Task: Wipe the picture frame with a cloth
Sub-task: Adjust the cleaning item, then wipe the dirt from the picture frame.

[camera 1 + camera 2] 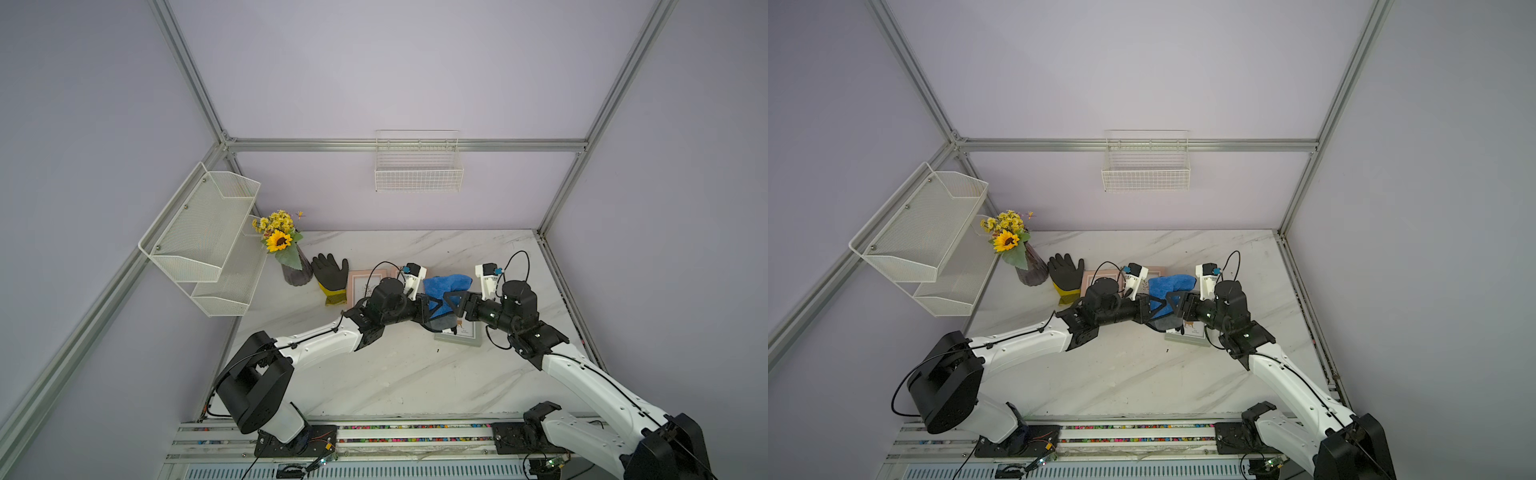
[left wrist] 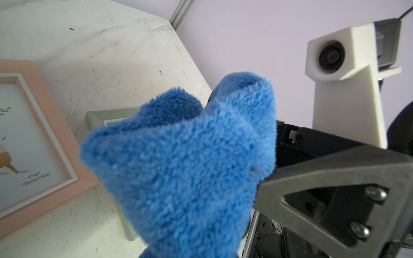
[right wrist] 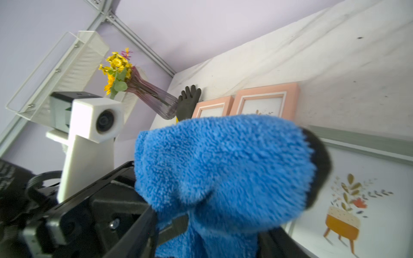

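marble-look table point(image 1: 395, 374), lilac walls. left gripper point(image 1: 433, 303) is clamped tight on the blue cloth point(image 1: 446, 284). right gripper point(image 1: 452, 302) meets it from the opposite side, its jaws apart, but i cannot tell how wide its jaw gap is. the cloth hangs bunched over a grey-green picture frame point(image 1: 465, 337). a pink frame point(image 1: 360, 283) and work glove point(image 1: 330, 272) lie further left.

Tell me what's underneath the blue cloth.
Below the blue cloth lies a grey-green picture frame on the table. Its near part shows; its far part is hidden by the cloth.

Mostly hidden under cloth point(image 1: 446, 286): grey frame point(image 1: 467, 336); cut by edge: pink frame point(image 2: 33, 143).
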